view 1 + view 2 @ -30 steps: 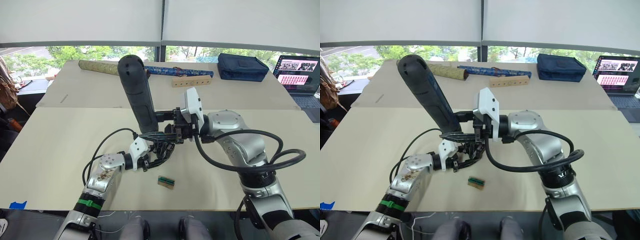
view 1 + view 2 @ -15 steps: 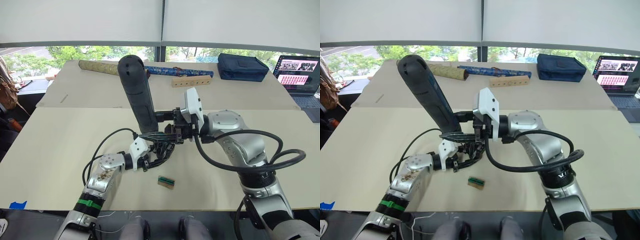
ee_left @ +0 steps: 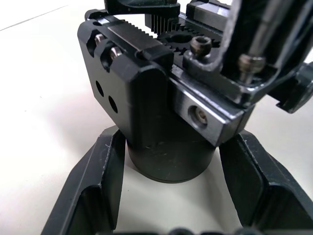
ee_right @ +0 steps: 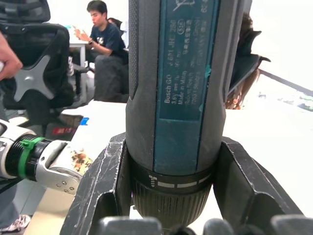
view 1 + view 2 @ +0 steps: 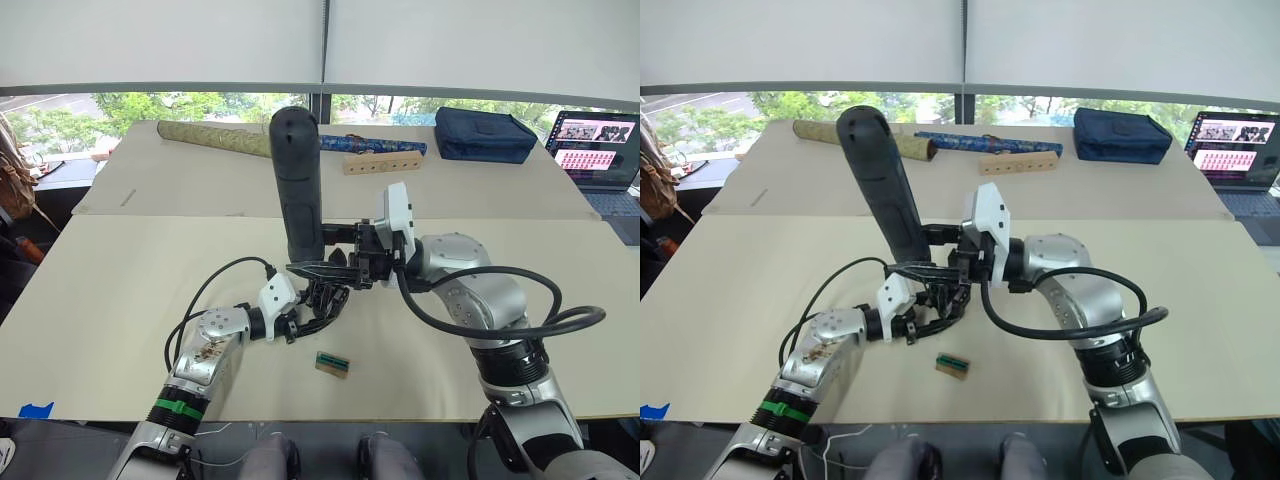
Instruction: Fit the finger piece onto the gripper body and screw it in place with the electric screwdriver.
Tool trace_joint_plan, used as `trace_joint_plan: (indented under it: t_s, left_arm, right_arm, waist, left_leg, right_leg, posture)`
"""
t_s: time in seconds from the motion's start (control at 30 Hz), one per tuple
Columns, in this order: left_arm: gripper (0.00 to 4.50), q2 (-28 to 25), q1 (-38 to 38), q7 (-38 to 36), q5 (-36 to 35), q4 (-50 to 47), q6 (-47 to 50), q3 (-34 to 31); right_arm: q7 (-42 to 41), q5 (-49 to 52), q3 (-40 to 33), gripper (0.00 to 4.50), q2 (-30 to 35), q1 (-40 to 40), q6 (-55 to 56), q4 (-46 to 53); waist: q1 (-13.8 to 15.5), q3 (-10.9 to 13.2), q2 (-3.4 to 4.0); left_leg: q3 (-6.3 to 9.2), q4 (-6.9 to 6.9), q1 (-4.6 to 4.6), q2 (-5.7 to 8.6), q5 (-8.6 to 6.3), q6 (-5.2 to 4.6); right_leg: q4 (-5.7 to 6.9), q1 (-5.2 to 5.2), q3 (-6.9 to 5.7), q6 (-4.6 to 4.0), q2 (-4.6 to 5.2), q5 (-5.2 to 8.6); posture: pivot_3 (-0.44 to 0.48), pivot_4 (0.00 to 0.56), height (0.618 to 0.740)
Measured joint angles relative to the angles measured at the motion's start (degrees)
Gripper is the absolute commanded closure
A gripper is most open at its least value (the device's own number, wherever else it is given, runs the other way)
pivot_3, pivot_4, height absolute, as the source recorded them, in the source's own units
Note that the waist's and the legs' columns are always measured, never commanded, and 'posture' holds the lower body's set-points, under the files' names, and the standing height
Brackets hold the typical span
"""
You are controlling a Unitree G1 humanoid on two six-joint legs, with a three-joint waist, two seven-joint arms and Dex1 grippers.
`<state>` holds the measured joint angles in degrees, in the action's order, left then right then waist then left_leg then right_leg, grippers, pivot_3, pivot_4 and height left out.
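right hand [image 4: 171, 196] grips electric screwdriver [image 5: 298, 185] upright over gripper body [image 3: 161, 132].

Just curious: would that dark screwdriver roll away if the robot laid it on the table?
Probably: the electric screwdriver looks like a smooth round cylinder. It seems stiff and thick, likely heavy for its size, and the right gripper clamps it near one end.

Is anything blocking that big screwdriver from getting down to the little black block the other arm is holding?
Nothing visible does. The right gripper holds the electric screwdriver directly above the gripper body, which the left gripper clamps on the table.
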<state>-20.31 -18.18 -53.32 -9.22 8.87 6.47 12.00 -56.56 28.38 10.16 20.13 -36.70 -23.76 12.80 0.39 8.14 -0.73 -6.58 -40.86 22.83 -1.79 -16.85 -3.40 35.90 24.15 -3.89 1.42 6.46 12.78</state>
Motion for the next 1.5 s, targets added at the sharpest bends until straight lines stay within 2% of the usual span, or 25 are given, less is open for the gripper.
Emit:
trace_joint_plan:
  t_s: [0.27, 0.6, 0.97, 1.5]
  left_arm:
    - [2.13, -0.2, -0.1, 0.0, 0.0, 0.1, 0.9, -0.1]
    - [2.13, -0.2, 0.1, 0.0, 0.0, 0.0, 1.8, -0.2]
    - [2.13, -0.2, -0.1, 0.3, 0.0, 0.1, 2.4, -0.4]
    - [2.13, 0.1, 0.6, 0.8, 0.0, 0.1, 1.9, -0.7]
  right_arm:
    - [0.7, 0.3, -0.8, 2.60, -1.0, 2.2, 2.2, -1.1]
    - [2.4, -0.8, 1.7, 2.60, -1.0, 2.8, 2.4, -0.7]
    - [3.7, -2.8, 5.3, 2.60, -0.1, 1.1, 2.3, -0.5]
    - [3.1, -2.1, 4.8, 2.60, 2.1, -0.6, 1.7, -0.9]
  waist:
    - [-0.2, -0.2, -0.01]
    - [-0.3, -0.7, 0.02]
    - [-0.4, -1.1, 0.26]
    - [-0.8, -1.1, 0.27]
  left_leg:
    - [-0.01, 0.01, -0.11, -0.02, -0.01, -0.02]
    - [-0.01, 0.08, -0.21, -0.03, -0.03, -0.04]
    - [0.00, 0.24, -0.82, -0.07, -0.27, -0.34]
    - [0.02, 0.51, -0.85, -0.09, -0.30, -0.30]
  right_leg:
    - [0.04, -0.07, 0.03, 0.00, 0.00, 0.00]
    - [0.03, -0.12, 0.03, -0.01, 0.01, 0.01]
    - [-0.08, -0.70, 0.02, -0.09, 0.04, 0.09]
    - [-0.17, -0.64, 0.01, -0.15, 0.22, 0.12]
  posture:
    - [0.000, 0.150, 0.740]
    - [0.000, 0.150, 0.740]
    - [0.000, 0.150, 0.740]
    - [0.000, 0.150, 0.740]
